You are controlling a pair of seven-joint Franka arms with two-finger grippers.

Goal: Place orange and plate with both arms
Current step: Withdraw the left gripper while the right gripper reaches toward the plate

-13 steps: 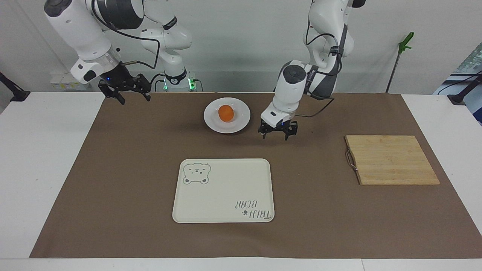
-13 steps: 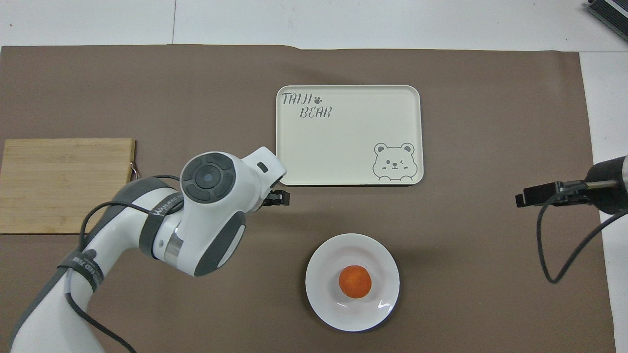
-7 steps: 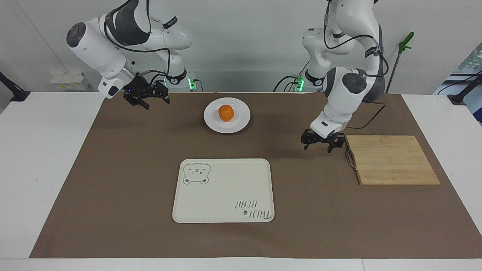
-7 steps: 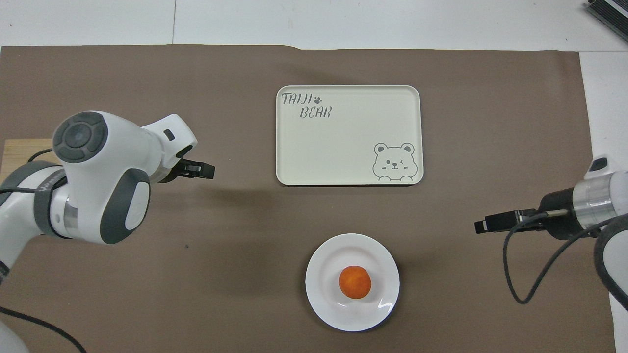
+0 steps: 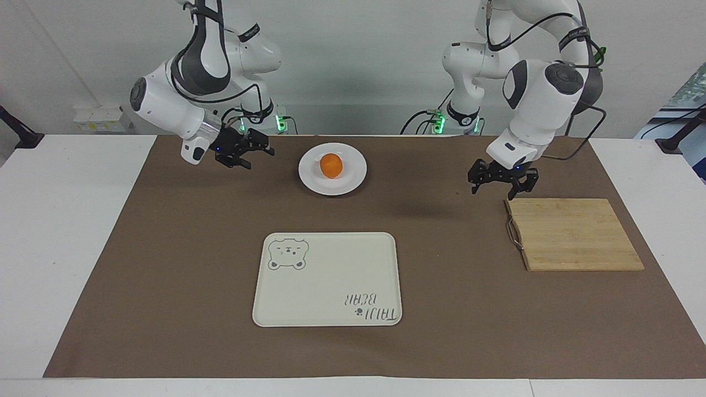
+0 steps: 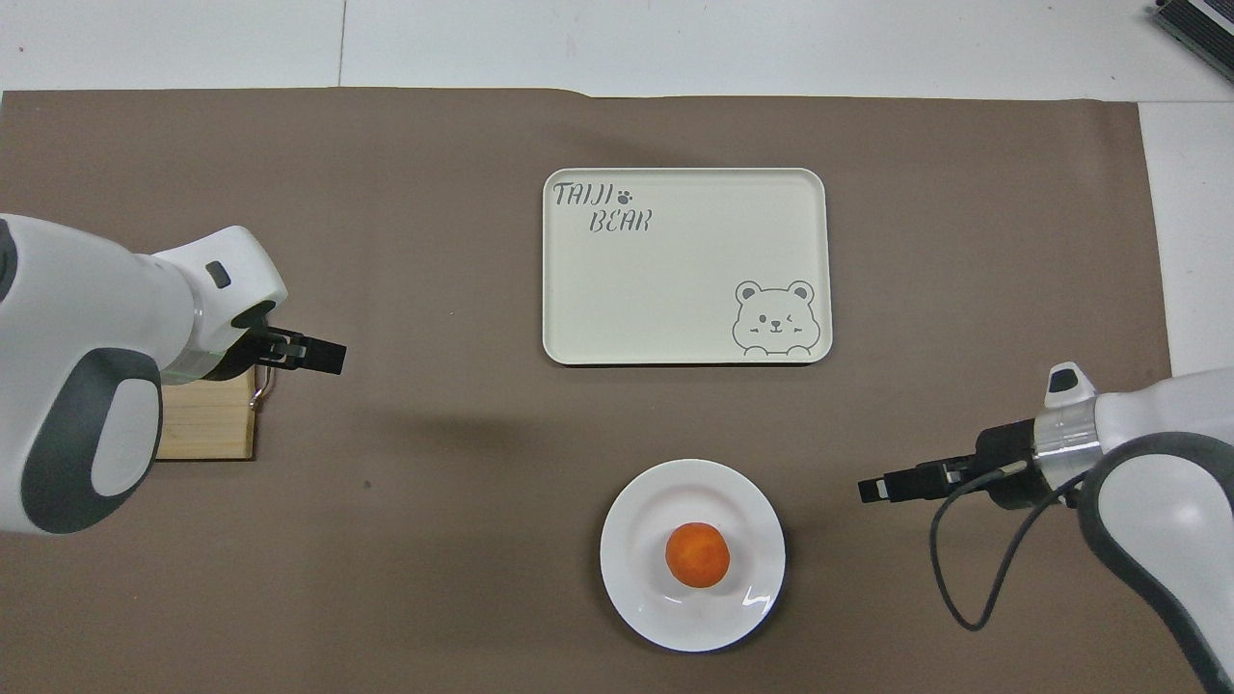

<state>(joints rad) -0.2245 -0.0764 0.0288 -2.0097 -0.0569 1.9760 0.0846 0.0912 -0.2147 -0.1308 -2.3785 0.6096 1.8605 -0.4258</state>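
facing view, orange [image 5: 331, 165] on plate [image 5: 332, 169]

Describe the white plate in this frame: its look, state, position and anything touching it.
The plate is a plain, glossy white, round shallow dish, looking ceramic. It lies flat on the brown mat, nearer to the robots than the bear tray. The orange sits on it, about in the middle. No gripper touches it: the right gripper is beside it, and the left gripper is at the cutting board.
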